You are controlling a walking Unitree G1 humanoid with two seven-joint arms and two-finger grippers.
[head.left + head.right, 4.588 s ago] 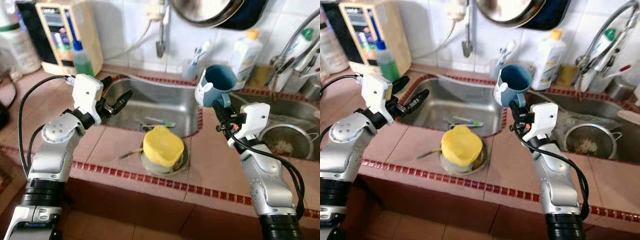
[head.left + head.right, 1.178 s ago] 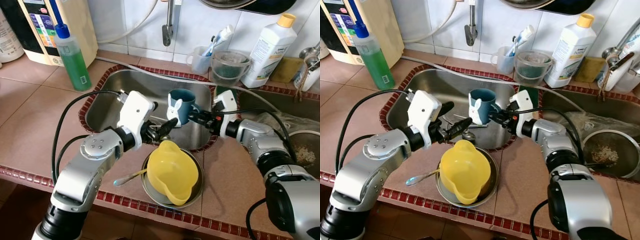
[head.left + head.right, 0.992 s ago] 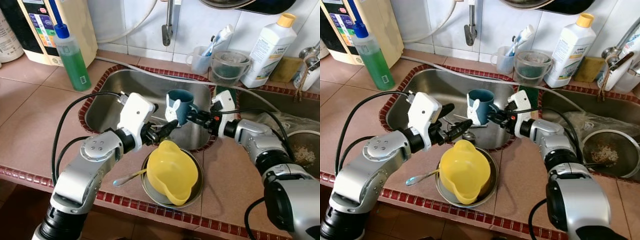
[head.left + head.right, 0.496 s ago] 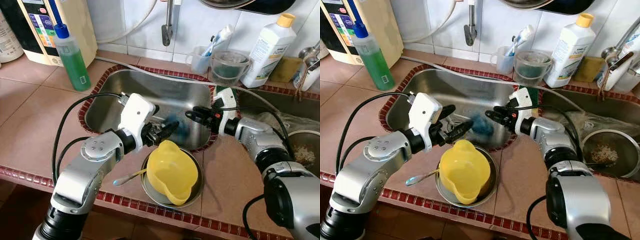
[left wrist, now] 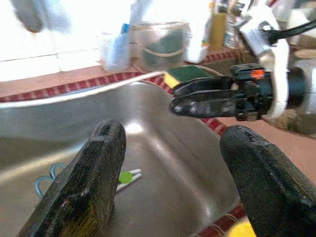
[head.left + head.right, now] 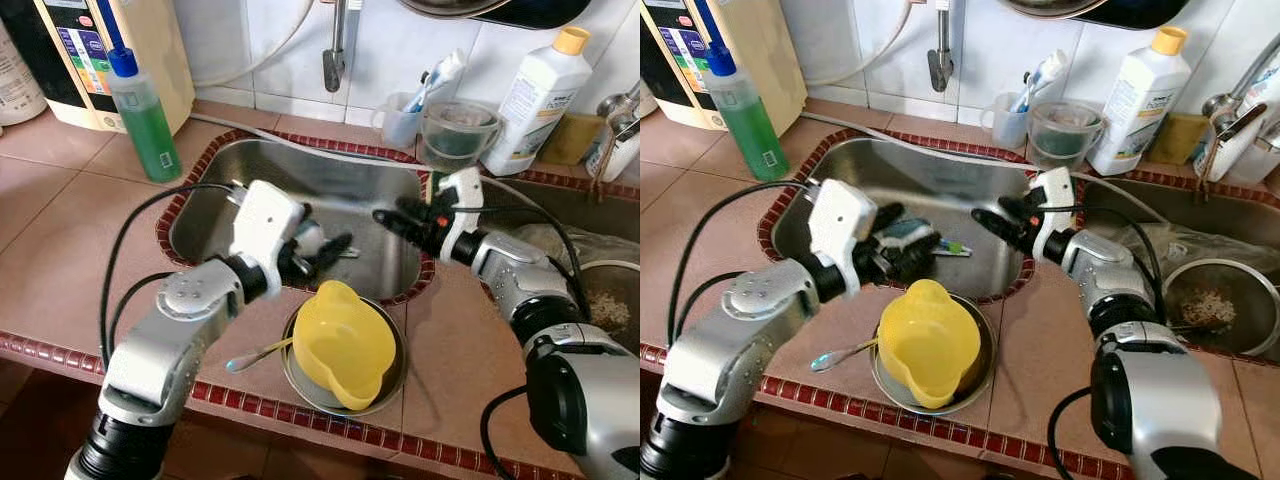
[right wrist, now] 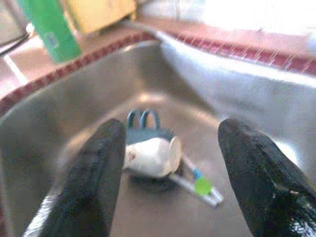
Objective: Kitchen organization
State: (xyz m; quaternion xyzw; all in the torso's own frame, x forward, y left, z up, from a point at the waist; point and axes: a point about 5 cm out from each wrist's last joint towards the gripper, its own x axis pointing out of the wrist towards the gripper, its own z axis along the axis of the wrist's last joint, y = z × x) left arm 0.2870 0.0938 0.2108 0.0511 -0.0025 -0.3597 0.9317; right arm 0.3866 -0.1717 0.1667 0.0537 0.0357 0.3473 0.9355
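Note:
A blue mug (image 7: 150, 154) with a white rabbit face lies on its side on the floor of the steel sink (image 6: 330, 180), beside a toothbrush (image 7: 197, 185). My right gripper (image 6: 390, 210) hovers over the sink's right side, open and empty, pointing nearly level toward the mug. My left gripper (image 6: 330, 248) reaches over the sink's front edge, also open and empty, partly hiding the mug (image 6: 902, 233) in the head views. In the left wrist view the right gripper's fingers (image 5: 212, 96) show ahead.
A yellow jug (image 6: 340, 345) sits in a metal dish on the counter's front edge with a spoon (image 6: 255, 355) beside it. Green soap bottle (image 6: 145, 115), toothbrush cup (image 6: 405, 120), plastic tub (image 6: 458, 135) and white bottle (image 6: 540, 85) line the back. A second sink holds a strainer (image 6: 1205, 305).
My right gripper opened and let go of the blue mug, which dropped and now lies on the sink floor. The right gripper moved lower and out over the sink; the left gripper moved lower too.

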